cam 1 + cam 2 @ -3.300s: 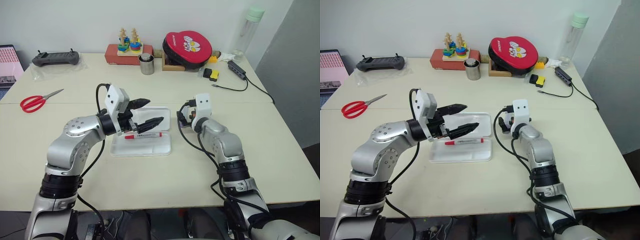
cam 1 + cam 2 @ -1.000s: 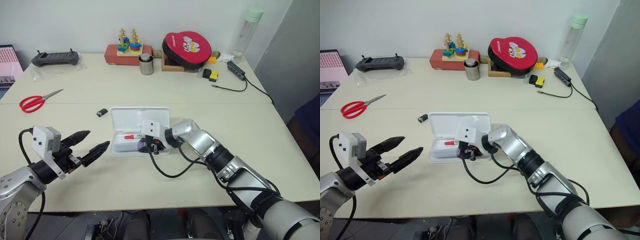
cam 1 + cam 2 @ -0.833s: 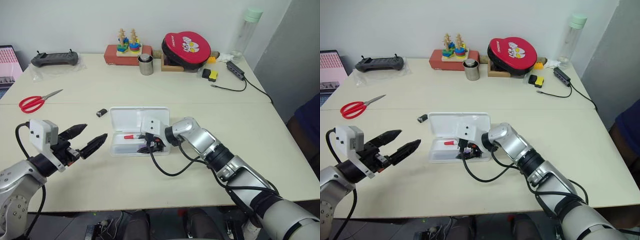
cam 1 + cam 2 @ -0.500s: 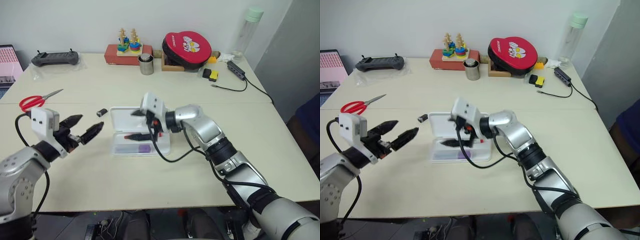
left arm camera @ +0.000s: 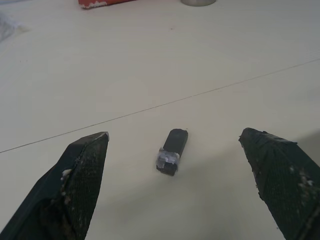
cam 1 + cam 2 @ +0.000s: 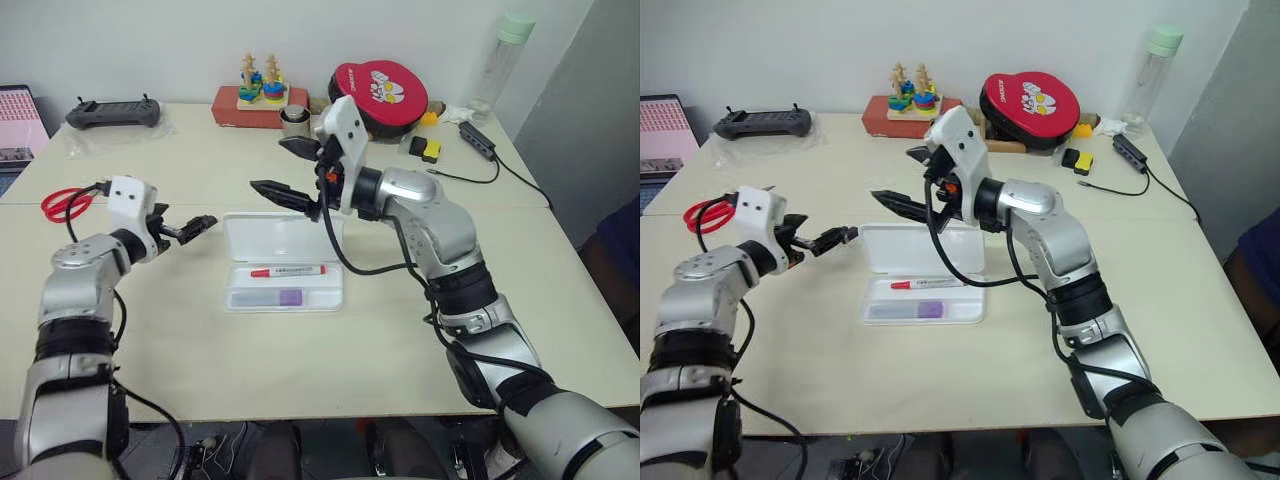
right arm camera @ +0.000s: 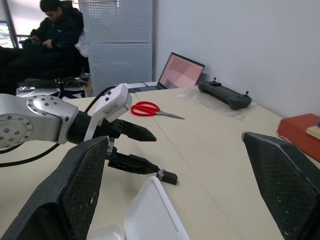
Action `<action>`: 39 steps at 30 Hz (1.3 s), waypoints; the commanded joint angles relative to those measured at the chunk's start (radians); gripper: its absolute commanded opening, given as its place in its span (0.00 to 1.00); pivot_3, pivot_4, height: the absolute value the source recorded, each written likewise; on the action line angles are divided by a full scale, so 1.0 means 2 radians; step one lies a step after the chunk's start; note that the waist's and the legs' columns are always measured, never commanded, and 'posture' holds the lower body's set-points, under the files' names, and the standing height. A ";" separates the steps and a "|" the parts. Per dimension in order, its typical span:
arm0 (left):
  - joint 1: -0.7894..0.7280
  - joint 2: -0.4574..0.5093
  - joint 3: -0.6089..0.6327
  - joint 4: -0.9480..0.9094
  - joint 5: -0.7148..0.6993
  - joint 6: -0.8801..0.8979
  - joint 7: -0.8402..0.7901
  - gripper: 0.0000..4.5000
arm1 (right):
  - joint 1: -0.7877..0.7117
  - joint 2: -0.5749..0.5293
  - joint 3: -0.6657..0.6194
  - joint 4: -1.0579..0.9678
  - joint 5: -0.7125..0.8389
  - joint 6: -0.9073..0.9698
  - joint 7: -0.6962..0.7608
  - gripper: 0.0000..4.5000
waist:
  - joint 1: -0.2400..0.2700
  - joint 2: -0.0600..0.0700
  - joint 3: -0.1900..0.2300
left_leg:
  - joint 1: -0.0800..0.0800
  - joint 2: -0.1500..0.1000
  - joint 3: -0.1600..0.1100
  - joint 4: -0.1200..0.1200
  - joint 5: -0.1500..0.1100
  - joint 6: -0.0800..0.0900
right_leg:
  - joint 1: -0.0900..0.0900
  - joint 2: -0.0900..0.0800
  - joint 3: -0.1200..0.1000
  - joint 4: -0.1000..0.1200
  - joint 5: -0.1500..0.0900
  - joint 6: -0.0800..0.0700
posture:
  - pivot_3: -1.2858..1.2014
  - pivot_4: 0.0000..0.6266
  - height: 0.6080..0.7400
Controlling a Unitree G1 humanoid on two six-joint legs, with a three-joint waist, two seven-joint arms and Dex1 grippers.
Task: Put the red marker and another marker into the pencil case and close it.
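Observation:
The pencil case lies open at mid-table, its lid folded back. Inside rest the red marker and, in front of it, the lilac marker. My right gripper hangs open and empty above the case's far side, pointing left. Left of the lid, low over the table, my left gripper is open. A small black cylindrical object lies on the table between its fingers, untouched.
Red scissors lie at the left. Along the far edge stand a controller, a laptop, a stacking toy on a red box, a metal cup, a red pouch and a bottle. A person sits beyond.
My right gripper left the lilac marker in the case, opened wide and rose above it. My left gripper moved forward to the small black object.

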 commanded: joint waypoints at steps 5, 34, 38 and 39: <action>-0.079 -0.036 -0.027 0.172 0.053 -0.065 0.015 0.92 | 0.008 -0.017 -0.009 -0.055 0.003 0.016 -0.022 1.00 | -0.001 0.000 0.000 | -0.003 0.000 0.000 0.000 0.000 0.000 | -0.003 0.000 0.000 0.000 0.000 0.000 | 0.52 0.24 1.00; 0.035 -0.045 0.065 -0.243 -0.144 0.012 -0.074 0.10 | 0.030 -0.085 -0.048 -0.158 0.113 0.079 0.038 1.00 | -0.006 0.000 0.000 | -0.006 0.000 -0.001 0.001 0.002 0.001 | -0.005 -0.001 -0.001 0.001 0.003 0.001 | 0.52 0.24 1.00; 0.069 -0.012 -0.002 -0.413 -0.180 0.109 -0.123 0.10 | 0.052 -0.133 -0.057 -0.197 0.152 0.105 0.078 1.00 | 0.002 0.000 0.000 | -0.006 -0.002 0.000 0.001 0.002 0.001 | -0.004 -0.003 0.000 0.000 0.003 0.001 | 0.52 0.24 1.00; 0.075 -0.002 -0.019 -0.440 -0.183 0.125 -0.139 0.10 | 0.056 -0.143 -0.059 -0.203 0.158 0.108 0.083 1.00 | 0.001 0.000 0.000 | -0.006 -0.002 0.000 0.001 0.002 0.001 | -0.004 -0.003 0.000 0.000 0.003 0.001 | 0.52 0.24 1.00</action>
